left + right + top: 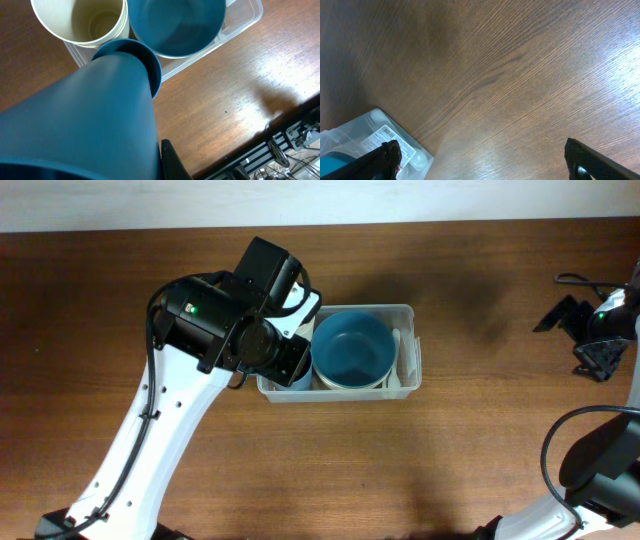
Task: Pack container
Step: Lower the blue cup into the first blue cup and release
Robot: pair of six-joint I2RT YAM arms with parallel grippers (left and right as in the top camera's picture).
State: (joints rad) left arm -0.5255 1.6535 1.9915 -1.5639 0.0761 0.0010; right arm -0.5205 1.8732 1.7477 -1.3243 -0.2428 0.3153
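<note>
The clear container (405, 310) sits mid-table and holds a blue bowl (350, 348) nested in a cream bowl. My left gripper (285, 360) hangs over the container's left end, shut on a blue cup (90, 115). The cup's far end sits inside the rim of another blue cup (156, 67) standing in the container. Only one left finger (170, 160) shows, pressed against the cup. A cream cup (85, 20) stands beside it in the container (245, 15). My right gripper (600, 340) is open and empty over bare wood (480, 160), far right of the container (375, 130).
A white rounded item (417, 160) and a label sticker (385, 137) are at the container's right end. Black cables (575, 278) lie at the table's far right. The table's edge with a metal frame (280, 135) shows in the left wrist view.
</note>
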